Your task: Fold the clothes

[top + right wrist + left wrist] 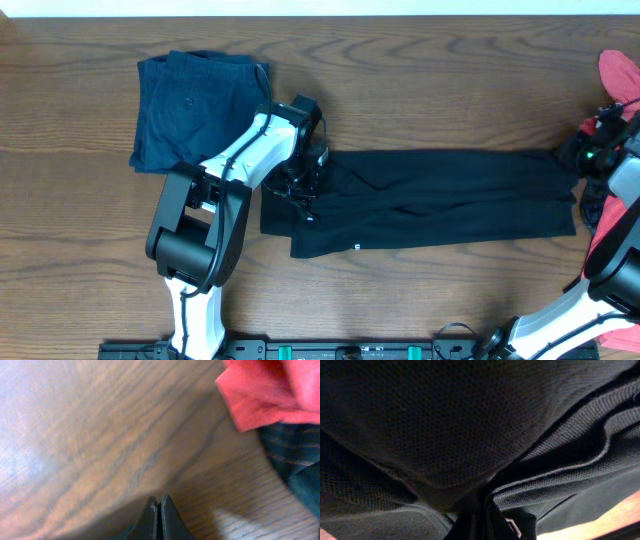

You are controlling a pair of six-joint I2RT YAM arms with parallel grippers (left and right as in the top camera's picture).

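A long black garment (pixel 440 200) lies stretched across the table, with a small white logo (pixel 355 244) near its front edge. My left gripper (pixel 303 185) is down on its left end. In the left wrist view black fabric (pixel 445 425) fills the frame and bunches into the shut jaws (pixel 482 517). My right gripper (pixel 588 152) is at the garment's right end. In the right wrist view its fingers (pixel 160 510) are shut with nothing between them, over bare wood. Folded navy shorts (pixel 190 105) lie at the back left. A coral-red piece (pixel 620 72) lies at the far right, and it also shows in the right wrist view (pixel 270 390).
The wooden table (pixel 420 90) runs under everything. A dark plaid fabric (pixel 295 460) lies beside the coral piece, near my right gripper. More coral cloth (pixel 598 212) shows beside the right arm. The arm bases stand at the front edge.
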